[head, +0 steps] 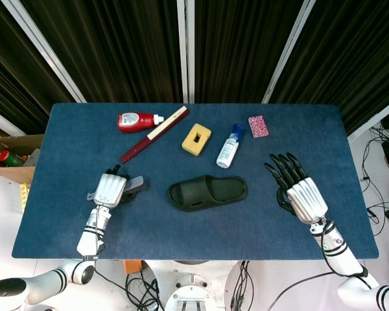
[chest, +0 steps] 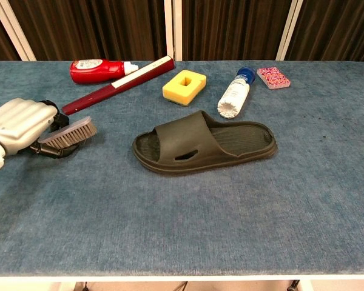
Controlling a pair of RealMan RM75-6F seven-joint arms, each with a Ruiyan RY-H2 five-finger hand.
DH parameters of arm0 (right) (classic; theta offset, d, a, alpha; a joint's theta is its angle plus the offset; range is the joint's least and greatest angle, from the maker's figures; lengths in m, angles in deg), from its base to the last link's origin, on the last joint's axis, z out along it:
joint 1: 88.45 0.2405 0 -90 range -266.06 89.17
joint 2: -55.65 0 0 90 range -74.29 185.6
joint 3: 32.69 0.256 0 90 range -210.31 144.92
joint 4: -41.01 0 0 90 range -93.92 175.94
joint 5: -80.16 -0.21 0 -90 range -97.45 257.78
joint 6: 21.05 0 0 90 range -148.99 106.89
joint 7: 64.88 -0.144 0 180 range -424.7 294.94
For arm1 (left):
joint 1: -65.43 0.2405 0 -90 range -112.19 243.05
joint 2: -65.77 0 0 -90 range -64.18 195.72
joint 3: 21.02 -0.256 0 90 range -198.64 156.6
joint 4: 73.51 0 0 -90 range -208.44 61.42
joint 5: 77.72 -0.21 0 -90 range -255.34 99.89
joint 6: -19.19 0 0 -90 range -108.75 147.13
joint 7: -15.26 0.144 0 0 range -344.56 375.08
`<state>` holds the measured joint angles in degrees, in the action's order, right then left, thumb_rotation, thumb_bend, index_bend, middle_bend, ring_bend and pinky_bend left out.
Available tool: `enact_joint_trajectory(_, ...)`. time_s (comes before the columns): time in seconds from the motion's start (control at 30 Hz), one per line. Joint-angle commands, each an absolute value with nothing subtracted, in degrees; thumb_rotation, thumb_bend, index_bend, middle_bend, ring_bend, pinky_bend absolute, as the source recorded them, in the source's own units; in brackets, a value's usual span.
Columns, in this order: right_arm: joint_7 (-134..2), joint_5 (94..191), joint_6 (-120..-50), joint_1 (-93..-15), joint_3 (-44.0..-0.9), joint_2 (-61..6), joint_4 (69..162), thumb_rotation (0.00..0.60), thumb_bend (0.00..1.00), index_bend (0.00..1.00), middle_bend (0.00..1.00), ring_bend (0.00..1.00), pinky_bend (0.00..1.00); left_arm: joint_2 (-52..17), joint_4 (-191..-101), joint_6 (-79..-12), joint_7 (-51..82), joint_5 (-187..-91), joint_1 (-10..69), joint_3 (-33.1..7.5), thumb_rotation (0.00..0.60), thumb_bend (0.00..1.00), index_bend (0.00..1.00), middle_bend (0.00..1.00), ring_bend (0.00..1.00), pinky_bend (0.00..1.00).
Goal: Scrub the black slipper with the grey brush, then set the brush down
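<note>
Left hand (head: 109, 189) is letting go of grey brush (head: 131, 186) near table's (head: 259, 223) left edge. Black slipper (head: 207, 192) lies mid-table toward the front edge, apart from brush. Right hand (head: 299, 191) holds nothing, fingers spread, near right edge.

Blue cloth-covered table (head: 65, 220). Far side, beyond the left hand: red bottle (head: 136, 120) with white cap, lying flat; long maroon-and-cream closed fan (head: 153, 134) angled just beside it. Toward the middle: yellow sponge block (head: 196, 139) with a slot. Beyond the right hand: white bottle (head: 228, 148), blue-capped, lying down; small pink patterned packet (head: 258, 126).
</note>
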<state>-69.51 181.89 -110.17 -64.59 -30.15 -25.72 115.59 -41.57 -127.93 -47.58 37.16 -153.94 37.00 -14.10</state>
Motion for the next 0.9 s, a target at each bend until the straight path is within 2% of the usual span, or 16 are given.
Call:
enact_joint_trajectory(0.03,-69.5,181.8,-110.1,-64.6,-30.1,-25.7,115.7,0.580,0.78,0.00,0.00,0.00,0.00,-41.3,-128.5,-47.7,37.1,-154.1,37.1,-14.2,0.303,0.21,0.01,0.18,0.19,0.39)
enact_joint_trajectory(0.43,-69.2,181.5,-109.6,-64.7,-30.1,-25.7,115.9,0.579,0.78,0.00,0.00,0.00,0.00,-39.2,-134.5,-49.7,37.9,-154.8,37.8,-14.2,0.285,0.18,0.00,0.14,0.17,0.38)
enact_joint_trajectory(0.7,-68.9,181.6,-110.4,-65.2,-30.1,-25.2,116.0,0.580,0.78,0.00,0.00,0.00,0.00,-34.9,-144.0,-53.1,39.8,-156.3,39.4,-15.0,0.259,0.14,0.00,0.13,0.14,0.37)
enact_joint_trajectory(0.73,-68.6,181.5,-110.6,-65.5,-30.2,-25.2,115.9,0.580,0.78,0.00,0.00,0.00,0.00,-33.8,-145.8,-53.6,40.7,-156.2,39.9,-15.1,0.251,0.12,0.00,0.13,0.13,0.36)
enact_joint_trajectory(0.87,-67.4,179.1,-111.1,-68.1,-30.8,-24.6,114.9,0.577,0.78,0.00,0.00,0.00,0.00,-28.3,-154.6,-59.3,42.8,-156.9,43.3,-15.5,0.109,0.09,0.00,0.12,0.11,0.33)
enact_joint_trajectory(0.9,-67.1,178.0,-111.0,-68.9,-30.9,-24.4,114.7,0.574,0.78,0.00,0.00,0.00,0.00,-27.0,-156.0,-60.9,42.6,-157.7,44.2,-15.9,0.099,0.09,0.00,0.12,0.11,0.32)
